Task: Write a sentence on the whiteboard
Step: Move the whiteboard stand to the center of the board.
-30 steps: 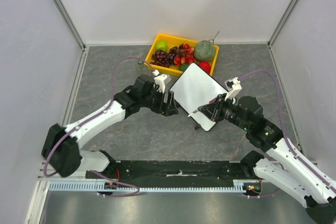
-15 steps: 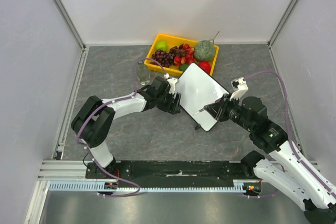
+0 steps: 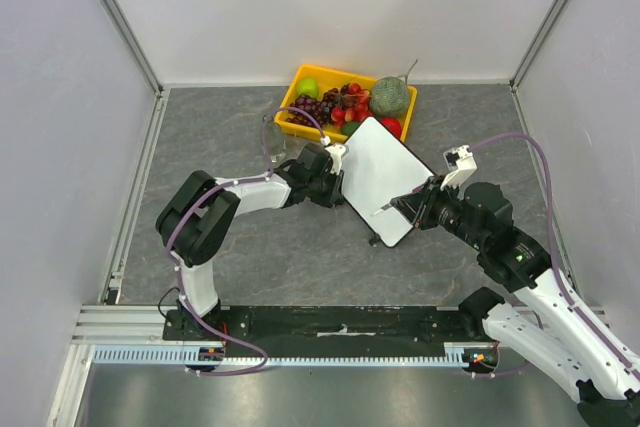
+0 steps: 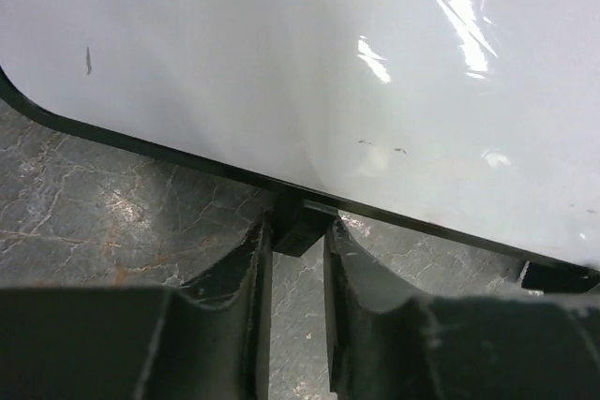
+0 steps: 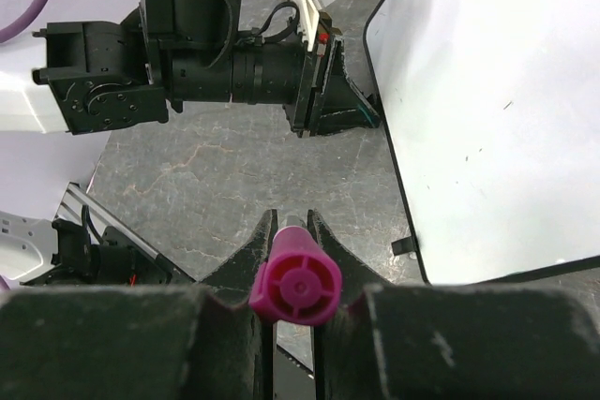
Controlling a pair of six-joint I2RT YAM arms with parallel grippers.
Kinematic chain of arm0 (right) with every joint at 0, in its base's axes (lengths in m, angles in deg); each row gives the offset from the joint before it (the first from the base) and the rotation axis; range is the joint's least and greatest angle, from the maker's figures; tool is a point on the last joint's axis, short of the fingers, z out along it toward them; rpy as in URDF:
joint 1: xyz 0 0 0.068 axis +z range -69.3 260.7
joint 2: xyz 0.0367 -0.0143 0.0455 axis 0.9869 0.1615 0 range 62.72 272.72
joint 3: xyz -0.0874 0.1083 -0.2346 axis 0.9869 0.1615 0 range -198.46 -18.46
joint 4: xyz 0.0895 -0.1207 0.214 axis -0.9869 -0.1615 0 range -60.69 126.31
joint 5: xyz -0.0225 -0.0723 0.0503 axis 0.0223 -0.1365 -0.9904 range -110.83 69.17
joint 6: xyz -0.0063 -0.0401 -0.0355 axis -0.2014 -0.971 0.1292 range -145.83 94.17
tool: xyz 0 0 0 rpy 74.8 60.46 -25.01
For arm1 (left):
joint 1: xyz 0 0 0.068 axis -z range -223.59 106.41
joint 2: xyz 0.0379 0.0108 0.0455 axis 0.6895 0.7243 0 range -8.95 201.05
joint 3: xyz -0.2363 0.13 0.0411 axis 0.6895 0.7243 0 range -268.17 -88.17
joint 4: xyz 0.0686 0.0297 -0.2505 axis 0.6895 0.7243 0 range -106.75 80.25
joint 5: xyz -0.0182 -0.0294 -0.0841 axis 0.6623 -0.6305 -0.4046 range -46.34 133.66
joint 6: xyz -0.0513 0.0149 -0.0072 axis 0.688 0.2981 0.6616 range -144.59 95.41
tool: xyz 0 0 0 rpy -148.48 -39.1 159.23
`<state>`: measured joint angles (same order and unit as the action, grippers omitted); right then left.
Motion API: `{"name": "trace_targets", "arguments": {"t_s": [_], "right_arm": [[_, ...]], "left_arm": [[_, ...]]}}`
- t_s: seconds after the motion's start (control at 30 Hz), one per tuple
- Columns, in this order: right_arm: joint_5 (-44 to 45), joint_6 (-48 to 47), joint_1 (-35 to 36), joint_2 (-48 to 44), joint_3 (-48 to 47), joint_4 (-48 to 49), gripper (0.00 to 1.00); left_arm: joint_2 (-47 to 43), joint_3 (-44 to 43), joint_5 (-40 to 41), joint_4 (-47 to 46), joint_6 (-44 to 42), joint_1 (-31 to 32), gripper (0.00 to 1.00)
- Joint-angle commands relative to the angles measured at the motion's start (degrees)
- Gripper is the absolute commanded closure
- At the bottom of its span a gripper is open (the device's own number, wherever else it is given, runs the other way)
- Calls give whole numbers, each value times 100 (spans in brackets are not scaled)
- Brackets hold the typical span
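Observation:
The whiteboard (image 3: pixel 385 172) lies tilted on the grey table, its glossy white face (image 4: pixel 281 63) bare except for a few faint specks; no sentence shows on it. At the board's left rim my left gripper (image 3: pixel 336 179) is shut on a small black foot (image 4: pixel 298 231), one finger on each side (image 4: pixel 298 224). In the right wrist view that gripper (image 5: pixel 349 111) sits against the board's edge (image 5: pixel 487 119). My right gripper (image 3: pixel 416 201) is shut on a magenta marker (image 5: pixel 295 286), held between the jaws (image 5: pixel 291 222). The marker (image 3: pixel 388 207) points over the board's near right corner.
A yellow tray (image 3: pixel 298 97) of fruit stands just behind the whiteboard, against the back wall. A clear glass (image 3: pixel 272 137) stands to the tray's left, close to the left arm. Grey walls close in the table on three sides.
The left arm swung right up to the whiteboard's left rim and its jaws closed on the board's foot. The right arm, marker in its jaws, drew back a little to the right.

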<state>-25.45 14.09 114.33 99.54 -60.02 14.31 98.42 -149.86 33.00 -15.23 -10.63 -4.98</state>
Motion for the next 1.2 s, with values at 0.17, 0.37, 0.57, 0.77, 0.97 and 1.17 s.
{"name": "trace_targets", "arguments": {"t_s": [0.17, 0.37, 0.57, 0.77, 0.97, 1.17], "right_arm": [[5, -72, -23, 45, -291, -33, 100], [-39, -72, -32, 18, -265, -41, 100], [-91, -72, -23, -8, -247, -15, 100], [-100, -46, -23, -78, -195, -24, 100], [-109, -46, -23, -96, -142, -24, 100], [-109, -55, -32, -131, -80, -33, 100]], "left_arm": [[-383, 737, 98, -565, -60, 41, 96], [-919, 1290, 353, -539, 221, 103, 98], [-1595, 1958, 713, -416, 590, 296, 98], [-2079, 2301, 1337, 30, 1064, 638, 98], [-2273, 2443, 1812, 384, 1688, 1121, 98], [-2063, 2434, 2313, 796, 2505, 1701, 98]]}}
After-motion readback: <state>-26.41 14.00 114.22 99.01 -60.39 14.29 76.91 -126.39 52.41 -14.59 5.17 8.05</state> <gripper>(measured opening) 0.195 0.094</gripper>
